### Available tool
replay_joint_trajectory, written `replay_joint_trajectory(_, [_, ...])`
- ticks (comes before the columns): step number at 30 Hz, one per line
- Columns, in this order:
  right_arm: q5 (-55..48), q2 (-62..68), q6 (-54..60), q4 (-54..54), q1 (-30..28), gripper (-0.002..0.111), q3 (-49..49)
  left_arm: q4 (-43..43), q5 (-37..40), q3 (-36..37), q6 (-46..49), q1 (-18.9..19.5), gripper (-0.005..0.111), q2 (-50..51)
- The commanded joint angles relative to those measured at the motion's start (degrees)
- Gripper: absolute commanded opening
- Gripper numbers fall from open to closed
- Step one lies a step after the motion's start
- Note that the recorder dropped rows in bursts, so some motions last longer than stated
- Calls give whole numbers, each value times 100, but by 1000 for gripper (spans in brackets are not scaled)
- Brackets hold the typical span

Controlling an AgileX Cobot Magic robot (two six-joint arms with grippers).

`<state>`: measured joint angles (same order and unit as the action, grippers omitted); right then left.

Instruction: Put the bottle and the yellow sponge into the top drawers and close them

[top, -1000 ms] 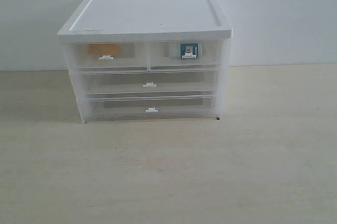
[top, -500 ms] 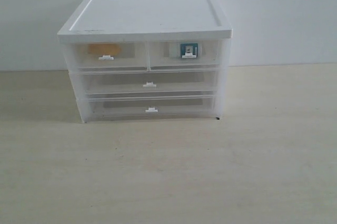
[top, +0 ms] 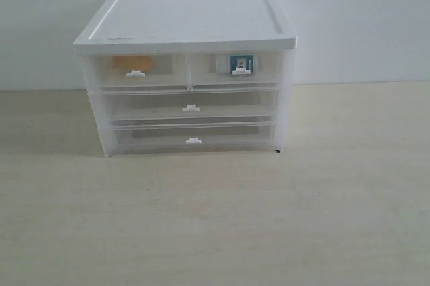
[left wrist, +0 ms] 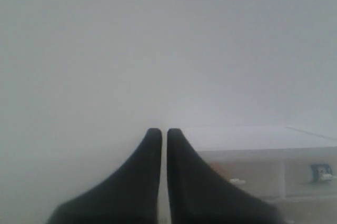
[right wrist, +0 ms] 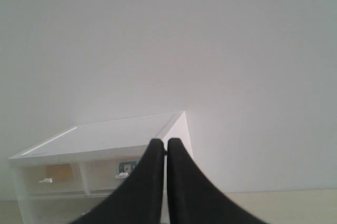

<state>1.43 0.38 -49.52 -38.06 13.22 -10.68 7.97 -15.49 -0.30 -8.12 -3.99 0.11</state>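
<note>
Both top drawers of the white-topped chest (top: 185, 21) are pushed in flush. The yellow sponge (top: 132, 62) shows as an orange blur through the left top drawer (top: 138, 71). Through the right top drawer (top: 236, 68) I see the bottle (top: 241, 64) by its blue-teal label. Neither gripper appears in the exterior view. My left gripper (left wrist: 164, 132) is shut and empty, held away from the chest, with the bottle (left wrist: 320, 171) visible far off. My right gripper (right wrist: 165, 142) is also shut and empty, with the chest (right wrist: 105, 137) behind it and the bottle (right wrist: 126, 166) faintly visible.
Two full-width translucent drawers (top: 191, 106) (top: 193, 138) sit shut below the top pair. The chest stands at the back of a pale wooden table (top: 215, 219) against a white wall (top: 356, 17).
</note>
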Motion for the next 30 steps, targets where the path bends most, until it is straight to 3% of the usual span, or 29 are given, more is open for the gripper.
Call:
replay_joint_trajectory(1, [7,-38,20,3,1,0,26,-217,194,30,282,114,4,-11])
replay_joint_trajectory(10, [7,-38,20,3,1,0,26,-92,331,30,38,930,4,-11])
replay_joint_trajectory(15, [7,-38,20,3,1,0,26,-92,749,30,73,948,4,-11])
replay_joint_trajectory(22, [7,-38,20,3,1,0,26,-187,2894,30,694,948,4,-11])
replay_joint_trajectory(30, [7,-38,20,3,1,0,26,-453,3241,30,982,948,4,-11])
